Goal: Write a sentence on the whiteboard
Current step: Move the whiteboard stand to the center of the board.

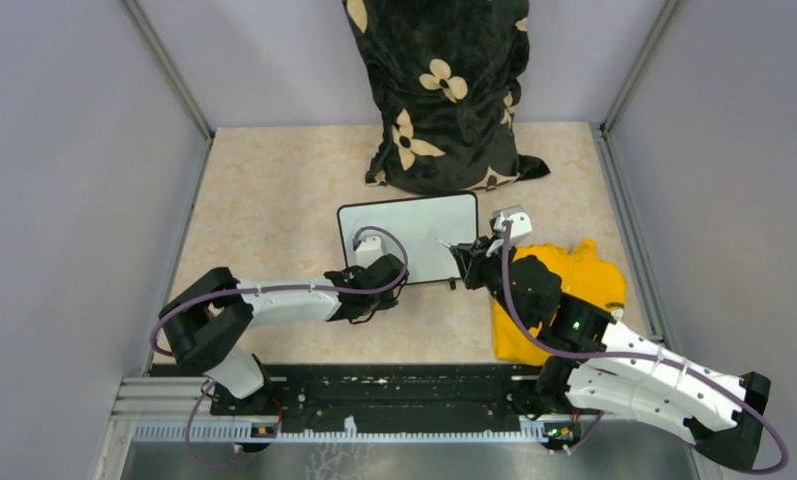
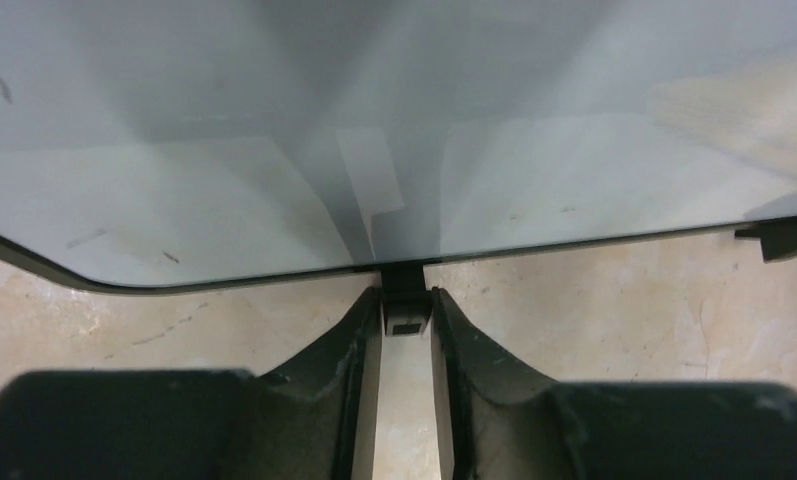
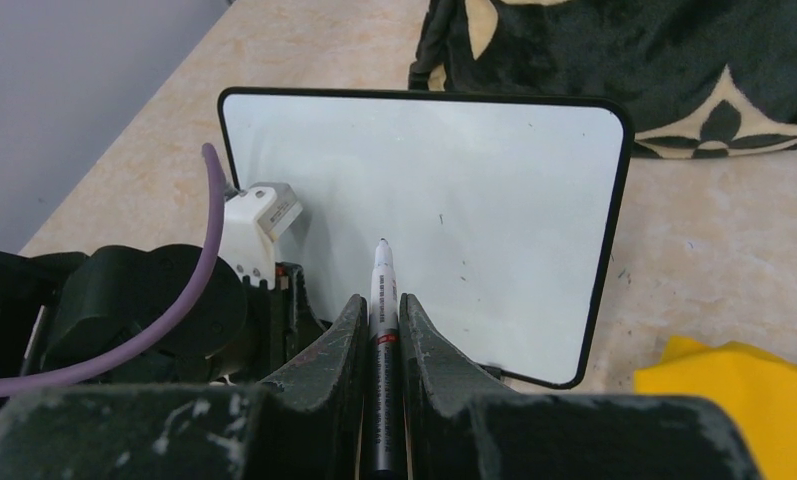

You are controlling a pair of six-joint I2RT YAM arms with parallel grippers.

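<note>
At whiteboard point(image 3: 474, 200) rim, left pincer point(image 2: 406, 296) pinches its foot point(image 2: 406, 325) — right pincer point(image 3: 381, 300) holds marker point(image 3: 382, 350).

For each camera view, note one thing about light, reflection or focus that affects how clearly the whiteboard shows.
Top external: even light, soft shadows, the whiteboard plain and pale. Left wrist: its glossy face mirrors pale and dark bands, with the left gripper dark in the foreground. Right wrist: board evenly lit, the marker sharp, the right gripper blurred near the bottom edge.
</note>
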